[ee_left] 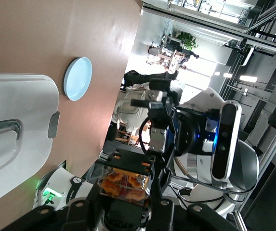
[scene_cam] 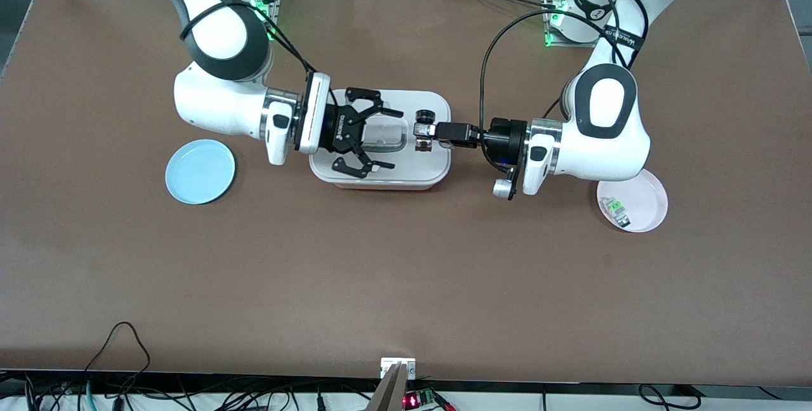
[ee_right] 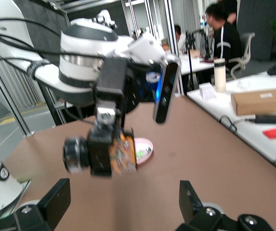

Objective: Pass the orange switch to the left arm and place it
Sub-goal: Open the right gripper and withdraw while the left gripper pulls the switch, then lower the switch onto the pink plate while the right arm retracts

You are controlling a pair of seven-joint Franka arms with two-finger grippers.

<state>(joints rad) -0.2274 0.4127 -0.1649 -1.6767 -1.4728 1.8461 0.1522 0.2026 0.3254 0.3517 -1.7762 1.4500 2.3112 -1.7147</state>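
The orange switch (scene_cam: 422, 132) is held in my left gripper (scene_cam: 426, 132), which is shut on it above the white box (scene_cam: 438, 170), over the box's end toward the left arm. In the left wrist view the switch (ee_left: 125, 180) sits between my left gripper's (ee_left: 128, 186) fingers. My right gripper (scene_cam: 388, 138) is wide open and empty, above the box's recessed handle, facing the switch a short gap away. In the right wrist view my right gripper (ee_right: 123, 192) has its fingers spread, and the switch (ee_right: 121, 154) hangs between and ahead of them.
A light blue plate (scene_cam: 200, 171) lies toward the right arm's end of the table. A pink plate (scene_cam: 647, 208) holding a small green-and-clear component (scene_cam: 615, 208) lies under the left arm's wrist. Bare brown table extends nearer the front camera.
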